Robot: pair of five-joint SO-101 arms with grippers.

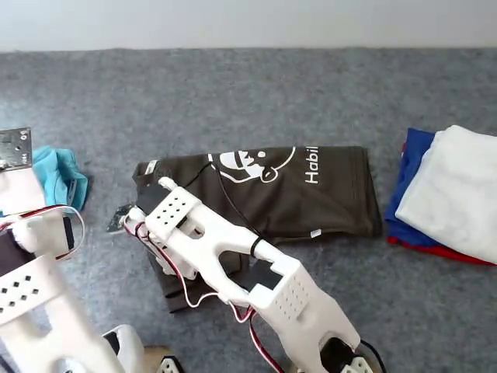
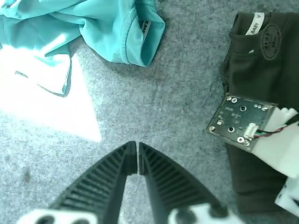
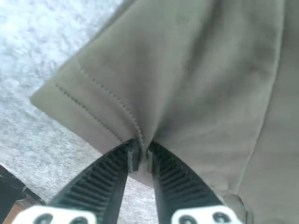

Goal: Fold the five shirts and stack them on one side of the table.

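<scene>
A dark olive shirt [image 1: 311, 198] with a white print lies spread across the middle of the grey table. My right gripper [image 3: 139, 154] is shut on a stitched hem edge of this olive shirt [image 3: 196, 70]. The right arm [image 1: 210, 237] stretches from the front edge over the shirt's left part. A crumpled teal shirt [image 1: 58, 175] lies at the far left. My left gripper [image 2: 138, 149] is shut with nothing in it, hovering over bare carpet between the teal shirt [image 2: 107, 28] and the olive shirt [image 2: 261, 70].
At the right edge a folded white shirt [image 1: 458, 194] tops a stack over a blue shirt [image 1: 415, 179] and a red one [image 1: 443, 250]. The right arm's camera board [image 2: 240, 123] hangs over the olive shirt's collar side. Grey carpet [image 1: 233, 101] stretches behind.
</scene>
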